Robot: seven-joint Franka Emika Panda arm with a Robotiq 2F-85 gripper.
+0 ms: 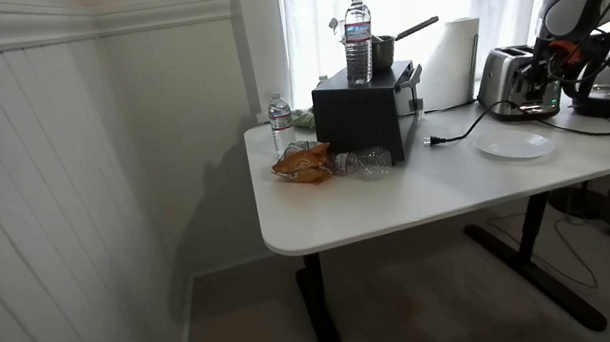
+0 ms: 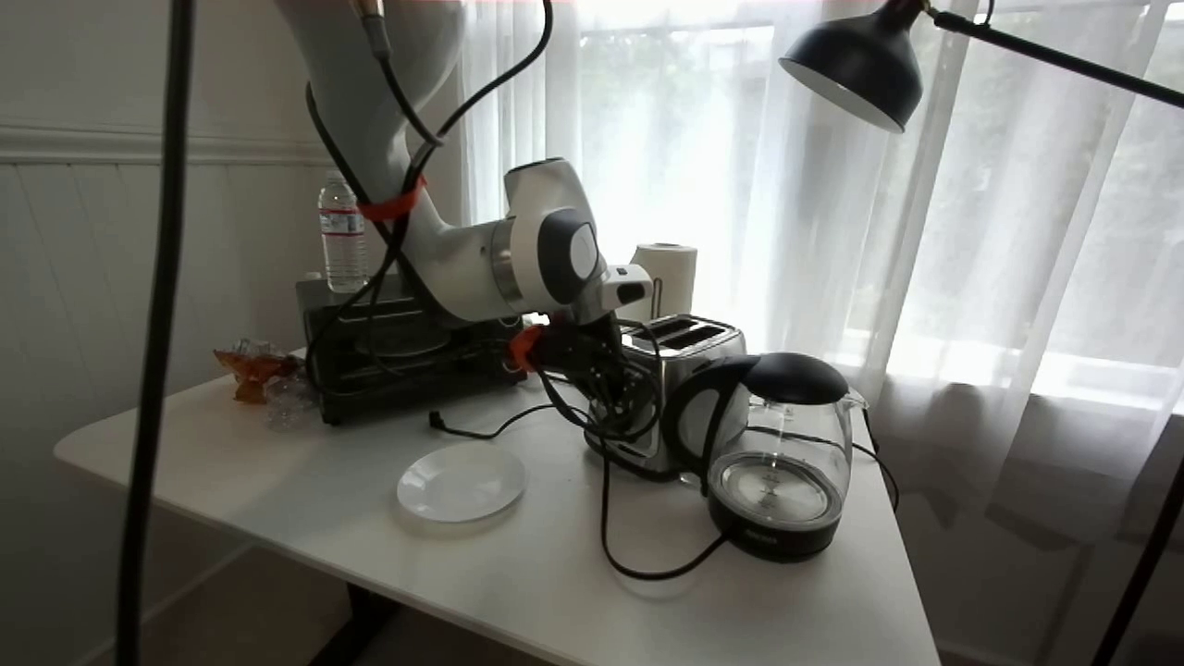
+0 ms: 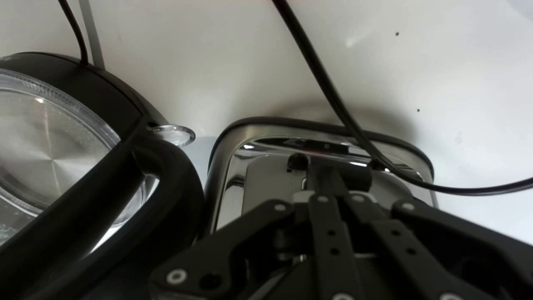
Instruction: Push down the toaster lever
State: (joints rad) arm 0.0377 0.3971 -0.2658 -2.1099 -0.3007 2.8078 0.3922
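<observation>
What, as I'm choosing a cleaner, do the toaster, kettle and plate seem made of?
Toaster: polished metal, probably stainless steel; bright mirror-like reflections in the wrist view. Kettle: clear body, glass or plastic, as its inner bottom shows through; smooth black handle, likely plastic. Plate: white and smooth with a soft sheen; ceramic or plastic, unclear which.

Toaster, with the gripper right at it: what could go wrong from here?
The handle of the glass kettle stands close beside the gripper in the wrist view, so a sideways move might knock it.
There, a black cord crosses a corner of the toaster near the gripper and could snag.
Whether the gripper sits on the lever cannot be told, so a downward push may miss or slip.
</observation>
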